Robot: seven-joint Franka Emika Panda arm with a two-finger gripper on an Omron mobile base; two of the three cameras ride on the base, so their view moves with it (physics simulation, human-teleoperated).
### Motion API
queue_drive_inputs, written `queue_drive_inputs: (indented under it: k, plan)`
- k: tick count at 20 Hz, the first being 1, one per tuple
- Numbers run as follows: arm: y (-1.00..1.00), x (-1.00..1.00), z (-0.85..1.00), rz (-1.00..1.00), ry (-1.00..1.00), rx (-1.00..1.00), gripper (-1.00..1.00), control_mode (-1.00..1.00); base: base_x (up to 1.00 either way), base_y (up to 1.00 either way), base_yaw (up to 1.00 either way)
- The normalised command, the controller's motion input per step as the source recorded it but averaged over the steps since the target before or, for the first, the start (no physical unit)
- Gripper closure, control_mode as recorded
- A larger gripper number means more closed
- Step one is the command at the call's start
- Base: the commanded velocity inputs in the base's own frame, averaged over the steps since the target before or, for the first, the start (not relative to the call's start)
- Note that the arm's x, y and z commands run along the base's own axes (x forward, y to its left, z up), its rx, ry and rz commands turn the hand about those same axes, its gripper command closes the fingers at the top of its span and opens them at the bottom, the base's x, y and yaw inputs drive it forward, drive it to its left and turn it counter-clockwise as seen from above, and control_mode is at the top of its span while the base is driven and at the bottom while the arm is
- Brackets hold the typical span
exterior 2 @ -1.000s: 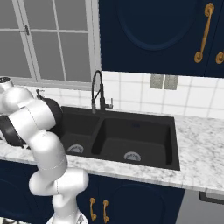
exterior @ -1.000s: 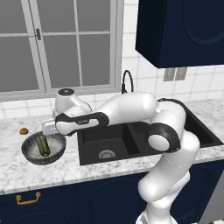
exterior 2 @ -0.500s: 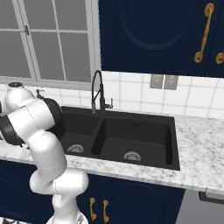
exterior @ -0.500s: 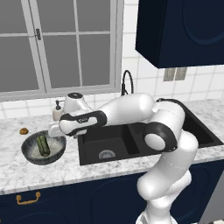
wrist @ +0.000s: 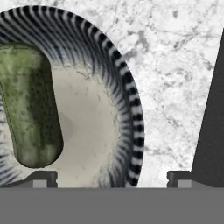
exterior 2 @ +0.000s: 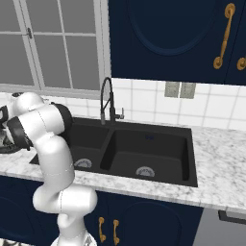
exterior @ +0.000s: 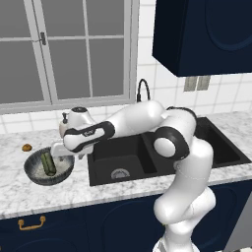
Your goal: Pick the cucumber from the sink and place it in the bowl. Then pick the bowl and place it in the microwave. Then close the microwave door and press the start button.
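Spread wide and empty, the claw (exterior: pixel 58 150) hangs just above the right rim of the bowl (exterior: pixel 35 172), which sits on the worktop (exterior: pixel 74 189) left of the sink (exterior: pixel 129 158), near the front edge. Inside the bowl lies the cucumber (exterior: pixel 48 164), so that step looks done. In the hand view one fingertip (wrist: pixel 40 177) sits over the bowl's pale inside and the other over bare marble, so the rim (wrist: pixel 131 122) runs between them. Coming straight down should let the claw pinch that rim; the cucumber's long axis lies alongside, clear of the grip.
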Motion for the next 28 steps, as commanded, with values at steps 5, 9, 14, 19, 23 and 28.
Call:
queue_drive_inputs:
  k: [5,9,14,19,23,28]
  plan:
    - [0.0,0.0,-0.31,0.0,0.0,0.0,-1.0,-1.0,0.0,0.0,0.0]
    - [0.01,0.0,-0.28,0.0,0.0,0.0,1.0,-1.0,0.0,0.0,0.0]
    - [0.09,0.0,-0.14,0.0,0.0,0.0,1.0,-1.0,0.0,0.0,0.0]
    - [0.08,0.0,-0.14,0.0,0.01,0.0,1.0,-1.0,0.0,0.0,0.0]
    - [-0.16,-0.43,0.27,-0.03,0.0,0.02,1.0,-1.0,0.0,0.0,0.0]
    - [-0.51,-0.52,0.5,-0.23,0.0,0.02,1.0,-1.0,0.0,0.0,0.0]
